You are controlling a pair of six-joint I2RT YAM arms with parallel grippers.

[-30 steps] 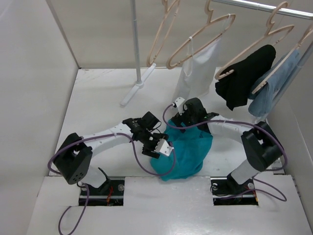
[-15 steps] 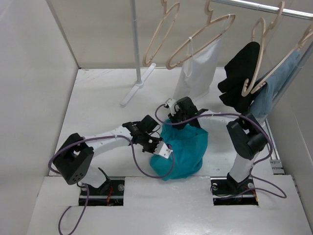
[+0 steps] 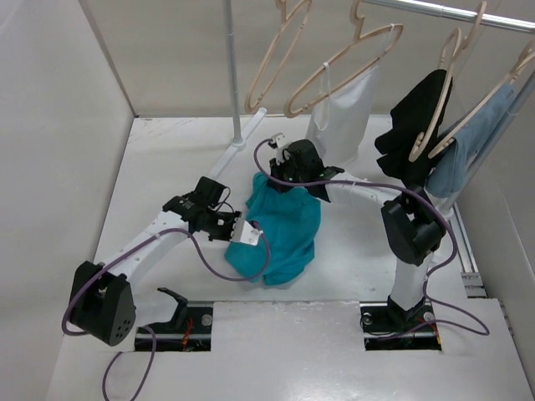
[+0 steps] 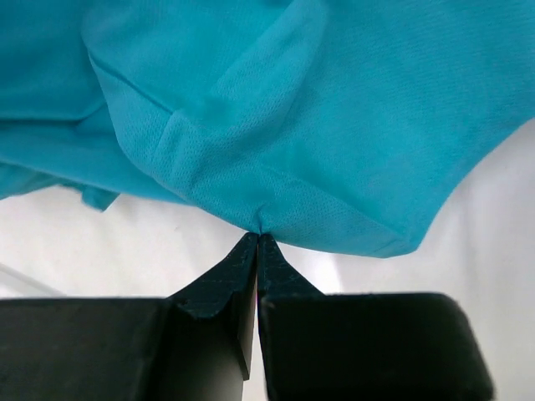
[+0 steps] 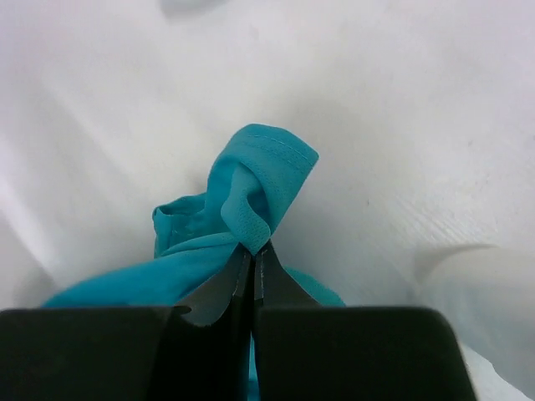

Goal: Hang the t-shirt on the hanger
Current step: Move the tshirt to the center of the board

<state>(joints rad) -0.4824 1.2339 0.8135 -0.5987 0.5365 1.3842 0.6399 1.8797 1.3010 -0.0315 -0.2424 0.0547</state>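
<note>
The teal t-shirt (image 3: 280,230) lies bunched at the table's middle. My left gripper (image 3: 244,237) is shut on its left edge. In the left wrist view the closed tips (image 4: 257,236) pinch the hem of the t-shirt (image 4: 334,125). My right gripper (image 3: 281,182) is shut on the cloth's far end. The right wrist view shows its tips (image 5: 252,248) clamping a twisted fold of the t-shirt (image 5: 259,184) above the white table. The bare beige hanger (image 3: 274,58) hangs at the back, left of the others, apart from both grippers.
A grey rack pole (image 3: 231,67) rises from a white foot (image 3: 232,154) at the back. To the right hang hangers with a white top (image 3: 343,117), a black garment (image 3: 414,134) and a pale blue garment (image 3: 468,150). White walls close in left and behind.
Both grippers closed on the t-shirt and both arms moved left and towards the back, dragging the cloth with them. The hanger with the black garment swung to a steeper angle.
</note>
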